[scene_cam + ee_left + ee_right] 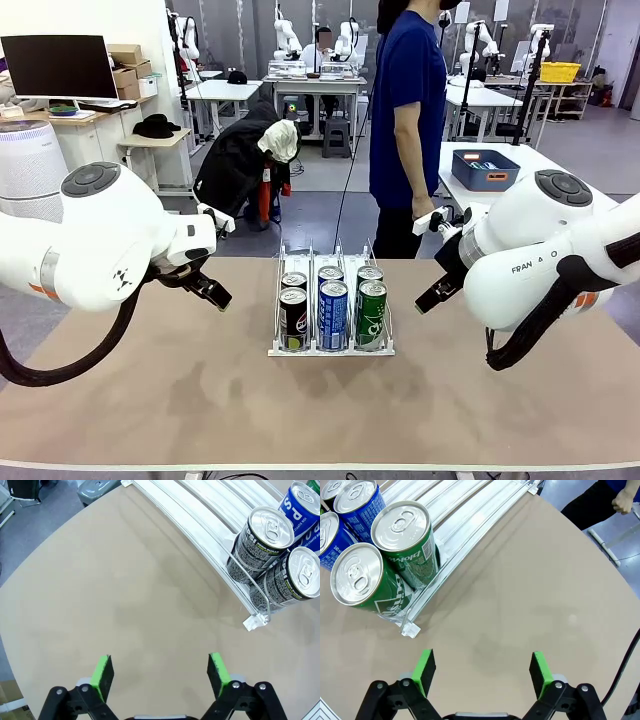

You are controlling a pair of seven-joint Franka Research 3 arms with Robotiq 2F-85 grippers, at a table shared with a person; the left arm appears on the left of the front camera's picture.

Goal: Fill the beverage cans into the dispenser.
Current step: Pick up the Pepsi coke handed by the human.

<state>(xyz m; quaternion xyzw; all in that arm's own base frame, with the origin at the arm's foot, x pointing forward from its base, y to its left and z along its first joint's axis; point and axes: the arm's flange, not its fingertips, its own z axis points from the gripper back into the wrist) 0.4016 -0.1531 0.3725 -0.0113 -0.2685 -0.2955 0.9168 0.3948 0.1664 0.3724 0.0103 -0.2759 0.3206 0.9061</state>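
— Well, starting nearest: how do the grippers stand?

— Both released. The left gripper (218, 299) hangs well above the table (150, 400) at nine o'clock from the dispenser (330, 351); its green pads (102, 672) are spread wide over bare tabletop, with nothing between them. The right gripper (425, 302) hangs at three o'clock from the rack; its jaws are likewise apart and hold nothing.

— And the beverage cans (333, 315)?

— Six stand upright inside the dispenser at the middle of the table, two to a lane. The front row sits against the low lip: a black can (293, 318) in the left lane, a blue can (333, 300) in the middle, a green can (371, 314) in the right. Close behind each stands a second of the same colour. From the left wrist the two black ones lie at two o'clock, well apart from the fingers; from the right wrist the two green ones lie at ten o'clock, also clear of the fingers.

— Farther off?

— Behind the cans the bare lanes run on toward twelve o'clock. A person (405, 110) in a dark blue top stands side-on at the table's far edge, about one o'clock from the rack, with one hand (423, 208) hanging curled by the hip. Beyond, at two o'clock, a dark blue tub (485, 170) rests on a white table.
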